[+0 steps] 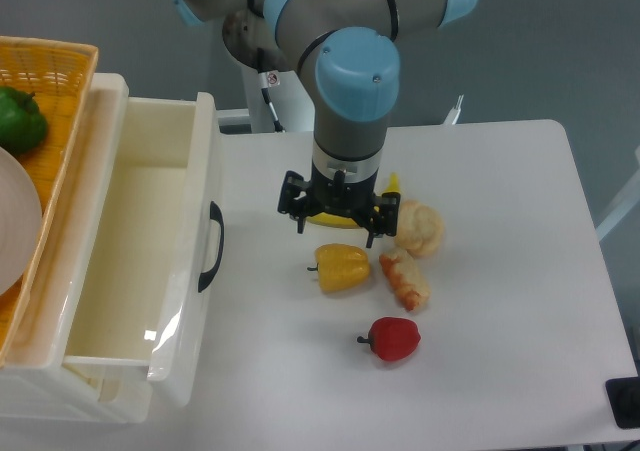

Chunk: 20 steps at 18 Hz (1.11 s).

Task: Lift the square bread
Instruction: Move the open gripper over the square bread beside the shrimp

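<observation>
The square bread (405,279) is a small oblong orange-brown piece with pale cream patches, lying on the white table (500,191) between the yellow pepper (342,267) and the red pepper (394,339). My gripper (335,228) hangs just behind the yellow pepper, up and to the left of the bread and not touching it. Its jaws are spread open with nothing between them. A pale lumpy cream bun (420,228) sits just behind the bread, to the right of the gripper.
A yellow item (392,184) is mostly hidden behind the gripper. A white drawer (140,261) stands pulled open at the left, its black handle (210,246) facing the peppers. Above it a woven basket (60,81) holds a green pepper (20,119) and a plate.
</observation>
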{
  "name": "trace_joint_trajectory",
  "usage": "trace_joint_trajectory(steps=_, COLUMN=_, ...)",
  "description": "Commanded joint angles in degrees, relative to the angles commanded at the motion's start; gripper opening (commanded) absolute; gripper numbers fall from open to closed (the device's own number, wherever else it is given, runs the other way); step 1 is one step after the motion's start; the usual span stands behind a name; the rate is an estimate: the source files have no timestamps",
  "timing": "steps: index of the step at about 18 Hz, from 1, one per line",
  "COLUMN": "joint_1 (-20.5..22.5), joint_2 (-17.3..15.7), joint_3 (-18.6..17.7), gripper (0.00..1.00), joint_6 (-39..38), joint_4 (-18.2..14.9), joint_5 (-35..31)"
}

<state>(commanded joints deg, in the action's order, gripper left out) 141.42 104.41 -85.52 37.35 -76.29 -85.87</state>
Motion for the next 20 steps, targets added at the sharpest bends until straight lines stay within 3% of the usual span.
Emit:
trace_joint_trajectory(steps=10, joint_1=5.1, joint_2=2.45, joint_3=-0.79, gripper=1.0, joint_6=-0.18, joint_4=0.17, joint_5=0.0)
trace_joint_trajectory(steps=16, joint_1=6.23, joint_2=4.39, joint_3=-3.25, gripper=1.0, joint_6=-2.9, joint_4=5.09, joint_5=-0.26)
trace_joint_trajectory(steps=20, joint_1=7.47, joint_2=5.79, joint_3=-4.22, gripper=1.0, joint_6=-3.51, joint_4=5.36, joint_5=-0.18)
